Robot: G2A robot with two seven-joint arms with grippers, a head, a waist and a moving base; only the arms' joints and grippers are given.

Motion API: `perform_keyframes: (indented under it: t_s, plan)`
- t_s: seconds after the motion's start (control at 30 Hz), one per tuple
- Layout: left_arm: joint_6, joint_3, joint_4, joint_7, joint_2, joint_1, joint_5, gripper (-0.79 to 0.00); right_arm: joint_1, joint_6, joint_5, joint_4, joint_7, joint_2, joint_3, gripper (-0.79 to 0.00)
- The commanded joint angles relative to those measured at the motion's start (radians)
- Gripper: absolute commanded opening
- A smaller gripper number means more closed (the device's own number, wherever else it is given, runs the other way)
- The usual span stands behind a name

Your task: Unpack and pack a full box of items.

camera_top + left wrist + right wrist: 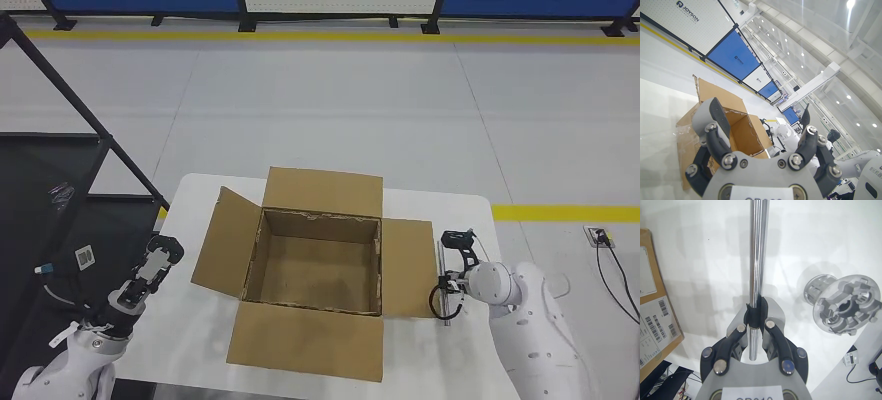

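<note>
An open cardboard box (315,265) stands in the middle of the white table (200,200), its four flaps spread out and its inside bare. My right gripper (755,311) is shut on a long chrome rod (757,256), held near one end just above the table, right of the box's right flap (406,268); the top view shows the rod (441,275) (446,300) and the right gripper there. A grey cast-metal hub (842,306) lies on the table beside the rod. My left gripper (761,109) is open and holds nothing, left of the box (745,128) and tilted upward; the top view shows the left gripper (160,255).
Barcode labels cover the box flap (653,306) next to the rod. The table's right edge (848,347) runs close behind the hub. A black frame with dark netting (60,210) stands off the table's left side.
</note>
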Motion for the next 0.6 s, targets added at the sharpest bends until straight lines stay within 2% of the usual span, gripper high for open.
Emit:
perform_keyframes:
  t_s: [0.0,0.03,0.07,0.13,0.3,0.57]
  plan:
    - [0.000,0.000,0.000,0.000,0.000,0.000,0.000,0.000,0.010,0.003,0.002,0.019,-0.004,-0.001,-0.012,-0.785]
    - [0.000,0.000,0.000,0.000,0.000,0.000,0.000,0.000,0.014,0.004,0.005,0.027,-0.007,-0.001,-0.016,-0.785]
    - [0.000,0.000,0.000,0.000,0.000,0.000,0.000,0.000,0.019,0.003,0.006,0.037,-0.010,0.000,-0.019,-0.702]
    - [0.000,0.000,0.000,0.000,0.000,0.000,0.000,0.000,0.029,0.002,0.009,0.055,-0.014,0.001,-0.024,-0.619]
    - [0.000,0.000,0.000,0.000,0.000,0.000,0.000,0.000,0.040,0.003,0.022,0.074,-0.022,0.003,-0.031,-0.533]
    - [0.000,0.000,0.000,0.000,0.000,0.000,0.000,0.000,0.032,0.017,0.032,0.039,-0.037,0.013,-0.020,-0.453]
